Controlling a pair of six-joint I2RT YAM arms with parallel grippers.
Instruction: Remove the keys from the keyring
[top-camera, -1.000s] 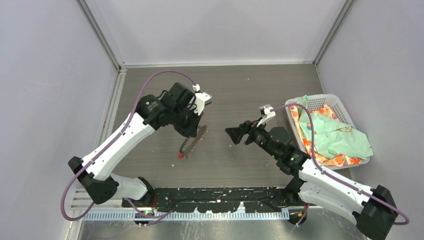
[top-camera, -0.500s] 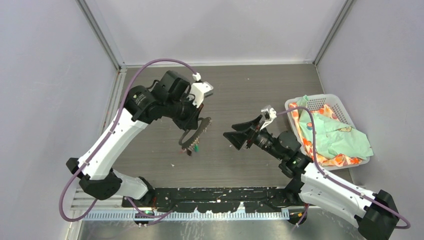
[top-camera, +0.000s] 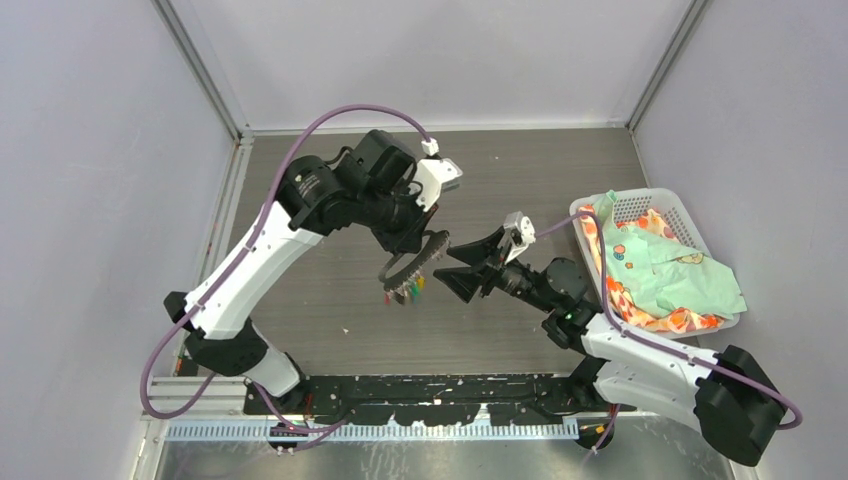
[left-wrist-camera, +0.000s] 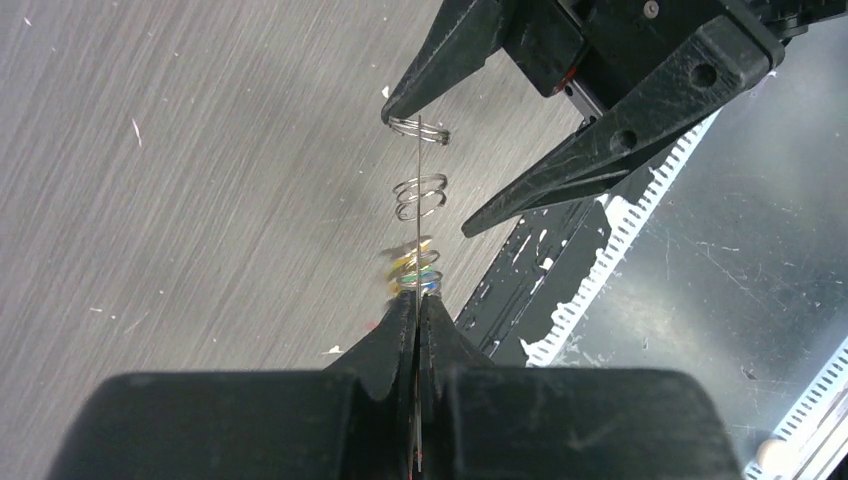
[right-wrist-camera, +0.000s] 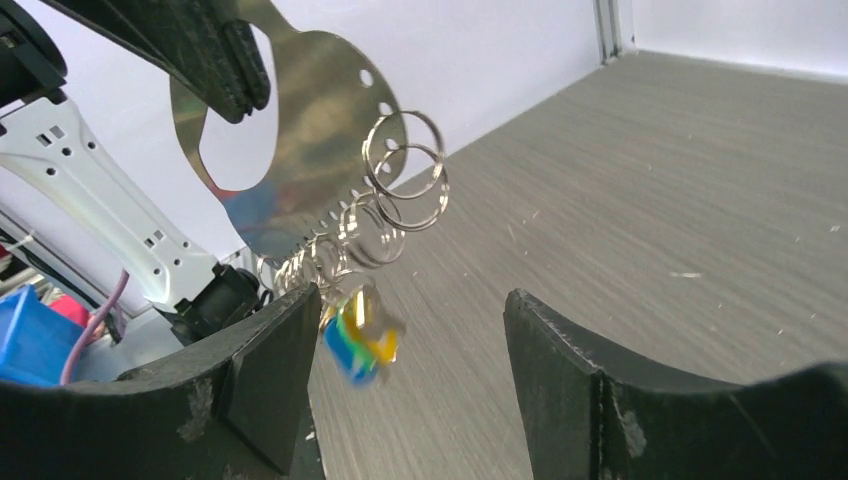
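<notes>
You've got a shiny silver keyring (right-wrist-camera: 310, 110), keys (right-wrist-camera: 358, 342) with blue, green and yellow heads, over your streaky grey-brown counter (right-wrist-camera: 650, 200).

place: robot lab cell | cues: plain walls (top-camera: 90, 150), metal frame posts (top-camera: 202, 72), grey table (top-camera: 520, 160)

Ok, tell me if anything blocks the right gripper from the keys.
Nothing visible does. The open right gripper faces the keys hanging from the keyring, which the left gripper pinches; only air lies between the right gripper and the keys.
</notes>
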